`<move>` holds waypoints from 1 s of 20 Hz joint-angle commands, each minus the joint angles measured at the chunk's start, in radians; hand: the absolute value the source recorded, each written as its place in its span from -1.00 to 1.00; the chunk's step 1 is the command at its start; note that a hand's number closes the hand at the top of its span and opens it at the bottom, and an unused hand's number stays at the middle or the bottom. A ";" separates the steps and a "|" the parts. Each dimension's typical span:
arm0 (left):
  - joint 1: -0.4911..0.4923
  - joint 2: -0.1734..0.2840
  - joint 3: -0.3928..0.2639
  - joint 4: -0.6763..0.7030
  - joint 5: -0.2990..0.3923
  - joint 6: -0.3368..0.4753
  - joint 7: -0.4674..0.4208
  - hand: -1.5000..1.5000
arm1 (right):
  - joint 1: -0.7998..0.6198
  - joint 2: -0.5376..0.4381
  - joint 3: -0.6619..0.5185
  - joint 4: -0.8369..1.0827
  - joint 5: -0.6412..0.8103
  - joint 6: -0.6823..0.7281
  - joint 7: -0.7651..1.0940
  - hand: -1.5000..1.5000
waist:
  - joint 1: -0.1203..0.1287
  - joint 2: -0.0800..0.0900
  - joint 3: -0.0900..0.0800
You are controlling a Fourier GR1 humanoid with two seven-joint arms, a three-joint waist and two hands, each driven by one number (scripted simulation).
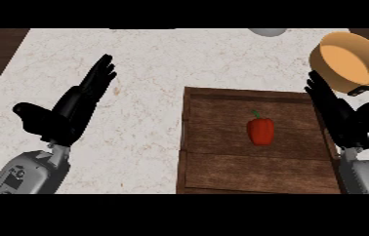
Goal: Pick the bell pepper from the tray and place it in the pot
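Observation:
A red bell pepper (260, 130) with a green stem lies near the middle of a dark wooden tray (216, 171). An orange pot (344, 59) stands at the far right, just beyond the tray's back right corner. My right hand (335, 114) is over the tray's right edge, fingers straight and pointing toward the pot, open and holding nothing, a short way right of the pepper. My left hand (72, 108) rests open on the left of the counter, fingers up, far from the tray.
The counter (144, 59) is pale speckled stone. A grey rounded object (268, 32) shows partly at the back edge. Dark wood borders the counter at the far left.

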 commanded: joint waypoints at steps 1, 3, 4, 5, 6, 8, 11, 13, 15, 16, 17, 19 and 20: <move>0.041 -0.046 -0.004 0.006 -0.041 0.037 -0.031 0.00 | 0.044 -0.018 -0.030 -0.092 0.043 -0.029 -0.101 1.00 | -0.001 -0.018 0.001; 0.121 -0.030 0.038 0.017 -0.047 0.093 -0.084 0.00 | 0.027 -0.061 -0.082 -0.216 0.075 -0.065 -0.263 1.00 | -0.017 -0.035 -0.001; 0.120 -0.025 0.060 0.012 -0.064 0.129 -0.088 0.00 | -0.008 -0.074 -0.111 -0.286 0.089 -0.099 -0.308 1.00 | -0.027 -0.054 -0.003; 0.110 -0.035 0.088 0.010 -0.059 0.161 -0.085 0.00 | -0.043 -0.107 -0.155 -0.336 0.101 -0.116 -0.350 1.00 | -0.039 -0.064 -0.003; 0.148 -0.045 0.094 0.038 -0.069 0.182 -0.110 0.00 | -0.068 -0.137 -0.197 -0.392 0.107 -0.129 -0.401 1.00 | -0.056 -0.077 -0.006; 0.188 -0.068 0.100 0.027 -0.055 0.202 -0.120 0.00 | 0.091 -0.157 -0.322 -0.236 0.273 -0.395 -0.249 -1.00 | -0.102 -0.052 -0.007; 0.265 -0.093 0.095 0.009 -0.070 0.203 -0.217 0.00 | 0.263 0.010 -0.245 -0.448 0.324 -0.487 -0.392 -1.00 | -0.058 -0.040 -0.002; 0.231 -0.161 0.049 0.035 -0.101 0.234 -0.243 0.00 | 0.307 0.117 -0.156 -0.535 0.356 -0.518 -0.528 -1.00 | -0.048 -0.028 0.000; 0.284 -0.173 0.028 0.035 -0.112 0.223 -0.287 0.00 | 0.386 0.167 -0.109 -0.629 0.394 -0.547 -0.596 -1.00 | -0.033 -0.027 0.000; 0.272 -0.142 0.063 0.025 -0.088 0.197 -0.276 0.00 | 0.458 0.192 -0.065 -0.695 0.439 -0.564 -0.612 -1.00 | -0.033 -0.027 0.000; 0.302 -0.175 0.039 0.054 -0.098 0.201 -0.317 0.00 | 0.494 0.209 -0.011 -0.757 0.492 -0.580 -0.594 -1.00 | -0.033 -0.026 -0.002; 0.226 -0.169 0.064 0.079 -0.097 0.191 -0.283 0.00 | 0.621 0.221 0.053 -0.840 0.589 -0.587 -0.542 -1.00 | -0.023 -0.020 -0.001; 0.275 -0.181 0.040 0.058 -0.107 0.192 -0.311 0.00 | 0.684 0.201 0.056 -0.887 0.637 -0.582 -0.499 -1.00 | -0.021 -0.021 -0.002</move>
